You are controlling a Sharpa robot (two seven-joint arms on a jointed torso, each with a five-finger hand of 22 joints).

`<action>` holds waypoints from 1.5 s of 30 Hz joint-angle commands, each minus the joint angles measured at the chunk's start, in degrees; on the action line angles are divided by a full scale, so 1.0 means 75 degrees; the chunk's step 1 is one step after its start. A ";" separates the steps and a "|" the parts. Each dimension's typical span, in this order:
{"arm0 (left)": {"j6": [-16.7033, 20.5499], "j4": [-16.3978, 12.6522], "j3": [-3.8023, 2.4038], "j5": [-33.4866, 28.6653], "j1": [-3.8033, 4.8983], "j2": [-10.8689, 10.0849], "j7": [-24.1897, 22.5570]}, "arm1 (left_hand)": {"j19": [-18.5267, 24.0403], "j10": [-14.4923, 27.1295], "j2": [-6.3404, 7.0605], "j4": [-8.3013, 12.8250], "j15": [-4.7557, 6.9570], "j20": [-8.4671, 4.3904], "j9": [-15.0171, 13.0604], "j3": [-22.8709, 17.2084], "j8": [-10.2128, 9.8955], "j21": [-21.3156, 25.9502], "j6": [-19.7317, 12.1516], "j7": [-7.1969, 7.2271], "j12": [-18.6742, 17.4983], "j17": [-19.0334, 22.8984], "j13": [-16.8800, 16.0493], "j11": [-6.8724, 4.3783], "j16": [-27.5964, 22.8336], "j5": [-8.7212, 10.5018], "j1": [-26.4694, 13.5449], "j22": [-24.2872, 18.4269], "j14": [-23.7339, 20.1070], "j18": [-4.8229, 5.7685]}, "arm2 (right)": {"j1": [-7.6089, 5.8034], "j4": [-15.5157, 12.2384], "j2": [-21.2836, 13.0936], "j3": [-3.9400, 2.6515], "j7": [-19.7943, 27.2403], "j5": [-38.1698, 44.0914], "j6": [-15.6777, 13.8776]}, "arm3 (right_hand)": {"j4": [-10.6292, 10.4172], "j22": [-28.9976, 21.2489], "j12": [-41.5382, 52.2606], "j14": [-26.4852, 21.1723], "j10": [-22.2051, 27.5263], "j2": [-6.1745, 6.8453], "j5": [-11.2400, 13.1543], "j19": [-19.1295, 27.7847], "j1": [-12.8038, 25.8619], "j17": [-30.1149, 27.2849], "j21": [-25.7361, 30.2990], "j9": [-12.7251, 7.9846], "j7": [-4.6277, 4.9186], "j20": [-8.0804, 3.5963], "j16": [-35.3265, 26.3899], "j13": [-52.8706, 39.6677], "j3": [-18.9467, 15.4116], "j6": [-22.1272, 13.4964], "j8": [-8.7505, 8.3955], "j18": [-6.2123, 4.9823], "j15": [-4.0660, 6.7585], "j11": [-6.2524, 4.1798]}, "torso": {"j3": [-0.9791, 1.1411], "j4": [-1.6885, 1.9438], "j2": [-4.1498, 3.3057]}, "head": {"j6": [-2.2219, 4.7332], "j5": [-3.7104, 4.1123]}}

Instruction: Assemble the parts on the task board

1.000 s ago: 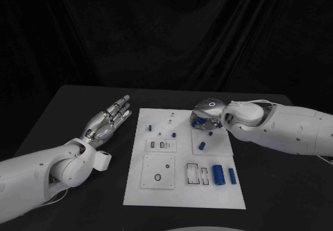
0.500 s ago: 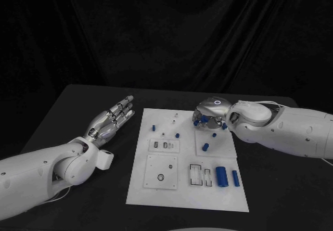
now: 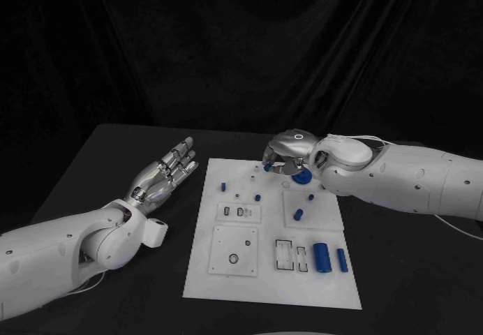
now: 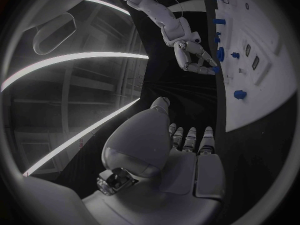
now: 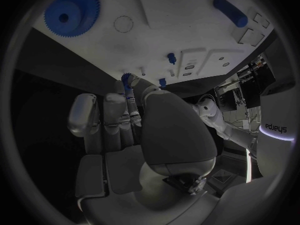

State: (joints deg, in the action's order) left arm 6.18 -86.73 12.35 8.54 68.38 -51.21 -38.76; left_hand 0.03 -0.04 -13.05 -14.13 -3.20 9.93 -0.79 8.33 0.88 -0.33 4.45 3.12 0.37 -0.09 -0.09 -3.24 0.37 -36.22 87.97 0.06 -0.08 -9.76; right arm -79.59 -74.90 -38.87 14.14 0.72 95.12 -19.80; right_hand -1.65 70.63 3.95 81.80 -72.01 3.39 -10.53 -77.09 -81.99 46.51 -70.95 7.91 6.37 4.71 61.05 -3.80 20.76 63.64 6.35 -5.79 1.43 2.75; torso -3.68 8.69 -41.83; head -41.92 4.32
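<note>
The right hand (image 3: pixel 285 158) hovers over the far edge of the task board (image 3: pixel 264 283), fingers pinching a small blue gear (image 3: pixel 301 177) — light, rigid plastic, probably slick, best gripped by its toothed rim. The left hand (image 3: pixel 166 174) rests open-fingered beside the board.

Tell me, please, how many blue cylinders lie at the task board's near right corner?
2: a thick cylinder beside the rectangular slots, and a thin cylinder just right of it, nearer the board's edge. None seems hidden there.
</note>
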 commanded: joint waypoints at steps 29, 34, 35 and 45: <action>-0.0172 -0.0056 -0.0006 0.0012 0.0000 0.0016 -0.0188 | -0.0004 0.0005 0.0071 0.0192 -0.0078 0.0077 -0.0035 -0.0202 0.0028 0.0044 0.0165 -0.0214 -0.0050 0.0012 0.0012 0.0112 -0.0050 -0.0120 0.0058 -0.0008 0.0010 -0.0060 | 0.0269 0.1065 0.0866 -0.0045 -0.0328 -0.0121 0.0022 | -0.0176 -0.0075 -0.0060 -0.0107 0.0233 0.0106 -0.0005 0.0092 0.0189 -0.0199 0.0108 0.0209 0.0092 0.0074 -0.0079 0.0014 -0.0005 -0.0299 -0.0241 0.0049 -0.0081 0.0136 | 0.0035 0.0111 -0.0023 | 0.0099 0.0038; -0.0192 -0.0042 -0.0006 0.0012 0.0000 0.0027 -0.0163 | -0.0004 0.0005 0.0072 0.0206 -0.0087 0.0082 -0.0042 -0.0213 0.0037 0.0044 0.0206 -0.0243 -0.0050 0.0012 0.0012 0.0117 -0.0050 -0.0124 0.0055 -0.0008 0.0010 -0.0060 | 0.0303 0.1101 0.0890 -0.0045 -0.0344 -0.0121 0.0062 | -0.0243 -0.0107 -0.0074 -0.0175 0.0377 0.0159 0.0012 0.0152 0.0245 -0.0263 0.0176 0.0177 0.0089 0.0092 -0.0125 0.0022 -0.0002 -0.0446 -0.0337 0.0032 -0.0092 0.0158 | 0.0037 0.0097 -0.0026 | 0.0080 0.0019; -0.0196 -0.0036 -0.0006 0.0012 0.0000 0.0032 -0.0156 | -0.0004 0.0005 0.0072 0.0206 -0.0087 0.0082 -0.0042 -0.0213 0.0037 0.0044 0.0206 -0.0243 -0.0050 0.0012 0.0012 0.0117 -0.0050 -0.0124 0.0055 -0.0008 0.0010 -0.0060 | 0.0309 0.1107 0.0894 -0.0045 -0.0360 -0.0121 0.0076 | -0.0258 -0.0113 -0.0078 -0.0198 0.0464 0.0177 0.0014 0.0167 0.0255 -0.0292 0.0193 0.0158 0.0091 0.0093 -0.0146 0.0027 0.0005 -0.0525 -0.0367 0.0027 -0.0090 0.0171 | 0.0038 0.0100 -0.0025 | 0.0075 0.0019; -0.0246 0.0017 -0.0006 0.0012 0.0000 0.0068 -0.0097 | -0.0004 0.0005 0.0049 0.0261 -0.0123 0.0098 -0.0061 -0.0278 0.0065 0.0044 0.0337 -0.0383 -0.0050 0.0012 0.0012 0.0195 -0.0050 -0.0135 0.0050 -0.0008 0.0010 -0.0060 | 0.0328 0.1144 0.0890 -0.0045 -0.0603 -0.0121 0.0312 | -0.0396 -0.0372 -0.0062 -0.0554 0.1681 0.0395 0.0074 0.0508 0.0354 -0.0750 0.0659 -0.0203 -0.0109 0.0053 -0.0485 0.0023 0.0024 -0.1856 -0.0381 -0.0064 -0.0054 0.0309 | 0.0039 0.0113 -0.0019 | 0.0027 0.0033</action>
State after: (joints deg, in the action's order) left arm 5.24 -86.59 12.35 8.55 68.38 -50.84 -38.72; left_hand 0.03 0.02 -12.83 -12.32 -3.61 10.34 -1.17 6.52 1.11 -0.33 6.76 0.39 0.37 -0.08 -0.08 -2.04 0.37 -36.89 88.21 0.08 -0.08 -9.76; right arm -77.28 -66.39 -32.15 13.84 -1.45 94.10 -18.92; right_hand -4.45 68.20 3.60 78.13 -60.98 5.93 -10.33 -73.84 -79.41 41.41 -66.64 6.84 6.19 5.05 57.85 -3.65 21.16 51.44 3.64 -5.81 1.14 4.95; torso -3.38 9.53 -42.01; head -41.61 4.61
